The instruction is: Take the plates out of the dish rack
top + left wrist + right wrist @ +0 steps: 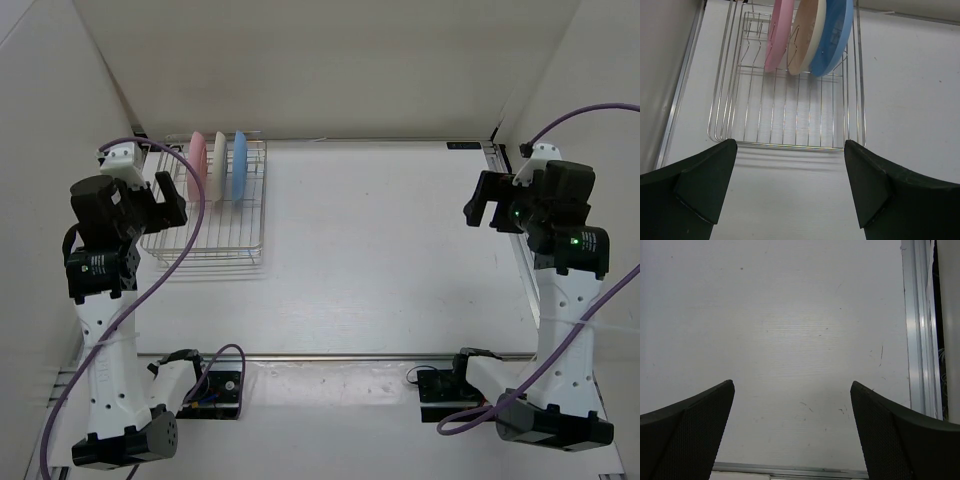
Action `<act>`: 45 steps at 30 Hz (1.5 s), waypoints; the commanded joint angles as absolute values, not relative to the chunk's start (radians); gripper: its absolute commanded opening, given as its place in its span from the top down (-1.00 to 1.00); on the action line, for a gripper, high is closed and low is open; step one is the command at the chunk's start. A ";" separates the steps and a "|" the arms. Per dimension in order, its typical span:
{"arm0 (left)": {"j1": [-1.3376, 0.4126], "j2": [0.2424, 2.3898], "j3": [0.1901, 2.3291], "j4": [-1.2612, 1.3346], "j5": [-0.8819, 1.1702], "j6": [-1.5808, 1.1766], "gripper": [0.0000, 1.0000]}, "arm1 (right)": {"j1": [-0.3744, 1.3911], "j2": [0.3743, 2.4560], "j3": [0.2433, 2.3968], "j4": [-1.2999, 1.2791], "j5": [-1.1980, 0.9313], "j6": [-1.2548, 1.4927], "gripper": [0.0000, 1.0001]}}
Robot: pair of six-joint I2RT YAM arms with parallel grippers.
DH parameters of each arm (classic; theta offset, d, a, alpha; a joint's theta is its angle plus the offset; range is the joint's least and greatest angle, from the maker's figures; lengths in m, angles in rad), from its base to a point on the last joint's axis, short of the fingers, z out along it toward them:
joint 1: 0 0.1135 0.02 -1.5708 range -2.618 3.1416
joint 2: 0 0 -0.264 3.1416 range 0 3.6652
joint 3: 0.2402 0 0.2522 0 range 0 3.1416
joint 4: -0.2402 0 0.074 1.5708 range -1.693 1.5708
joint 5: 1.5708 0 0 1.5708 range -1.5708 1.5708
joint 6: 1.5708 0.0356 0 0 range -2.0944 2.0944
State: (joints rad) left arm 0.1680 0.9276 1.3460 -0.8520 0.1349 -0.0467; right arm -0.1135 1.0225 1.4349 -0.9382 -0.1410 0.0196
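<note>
Left end effector [790, 146] gapes before dish rack [858, 100] holding three upright plates [807, 35].

Obstacles: silver wire dish rack [215, 243] with low rails, at the far-left corner of the white table [400, 250]. Pink round plate [198, 160], cream-white round plate [221, 165] and light blue round plate [240, 165] stand on edge, close-packed at its far end. White side wall [60, 100] is near the left rail. Free room: the rack's near grid is open from above, and the table right of the rack is open.

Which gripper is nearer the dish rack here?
Left. The left gripper hangs open at the dish rack's near-left corner; the right gripper is open over the table at the opposite side, well clear of it.
</note>
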 commanded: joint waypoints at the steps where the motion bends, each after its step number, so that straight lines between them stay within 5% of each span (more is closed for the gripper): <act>1: 0.164 0.920 1.335 -0.838 0.152 -0.057 -1.00 | -0.126 1.002 1.427 -0.899 -0.146 0.025 -1.00; 17: 0.164 0.952 1.259 -0.781 0.213 -0.055 -1.00 | -0.126 0.936 1.234 -0.890 -0.176 -0.041 -1.00; 32: 0.316 1.462 1.463 -0.408 0.630 -0.037 -0.96 | -0.144 0.790 1.075 -0.871 -0.052 -0.104 -1.00; 45: 0.347 1.933 1.848 -0.414 0.879 -0.094 -0.76 | -0.144 0.867 1.045 -0.862 0.000 -0.123 -1.00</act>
